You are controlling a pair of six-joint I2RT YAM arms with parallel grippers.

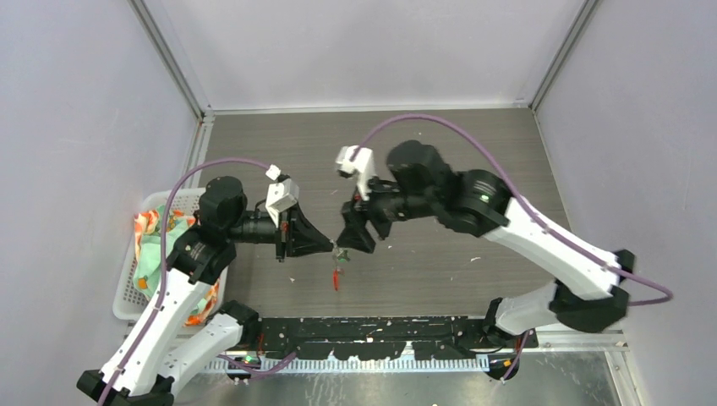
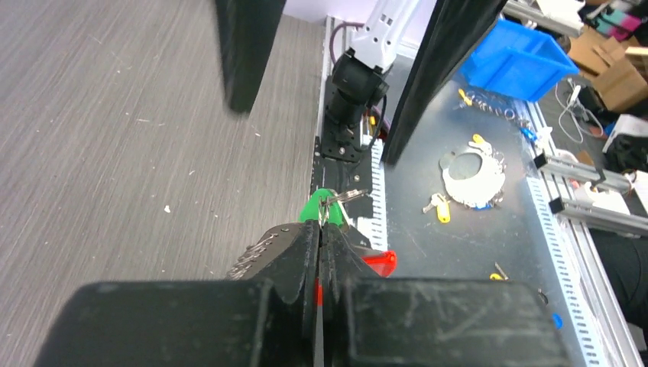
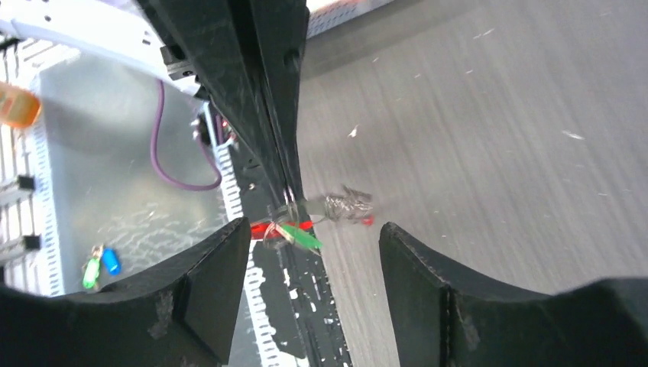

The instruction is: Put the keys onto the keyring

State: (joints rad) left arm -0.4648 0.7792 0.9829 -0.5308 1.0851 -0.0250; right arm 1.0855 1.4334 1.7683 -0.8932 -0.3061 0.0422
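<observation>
Gripping green key (image 2: 312, 208) in clenched left end effector (image 2: 321, 229), level, aimed 3 o'clock; facing released right end effector (image 3: 315, 228), aimed 8 o'clock.

Evenly bright, lit from overhead; faint shadows on the table (image 1: 423, 144). Motion-smeared in the right wrist view, worst toward 2 o'clock; defocused at 6 o'clock in the left.

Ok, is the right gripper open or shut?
Open. In its wrist view the right gripper shows fingers wide apart; the green key beyond is pinched by the left gripper.
</observation>
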